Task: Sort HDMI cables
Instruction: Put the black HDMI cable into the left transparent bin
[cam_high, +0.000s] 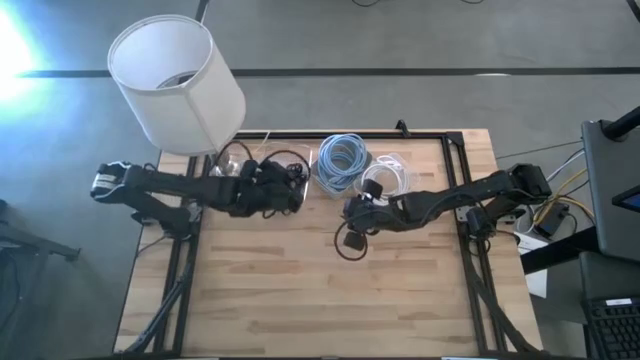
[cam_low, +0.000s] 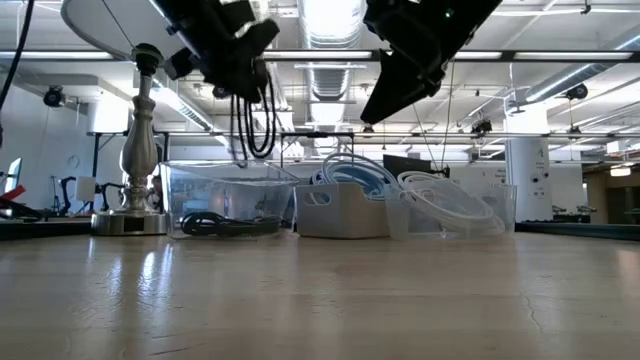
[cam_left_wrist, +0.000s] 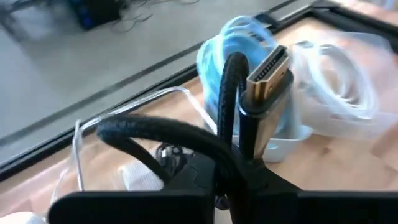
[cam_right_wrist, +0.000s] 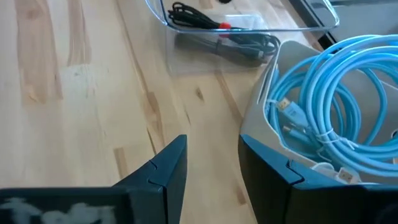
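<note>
My left gripper is shut on a thin black HDMI cable and hangs over the clear tub at the table's far left. More black cable lies in that tub. Light blue coils fill a white tub in the middle. White coils sit in a clear tub to its right. My right gripper is open and empty, raised above the wood just near of the blue coils. My left gripper pinches the black cable bundle between its two fingers, which are seen at the bottom of the wrist view. A loop and the gold-tipped plug stick out past the fingers. In the low view the loops hang below the gripper, lifted clear above the clear tub.
A white-shaded lamp stands at the far left corner, its metal base beside the clear tub. The three tubs line the far edge. The near half of the wooden table is bare. Black frame rails run along the far and right edges.
</note>
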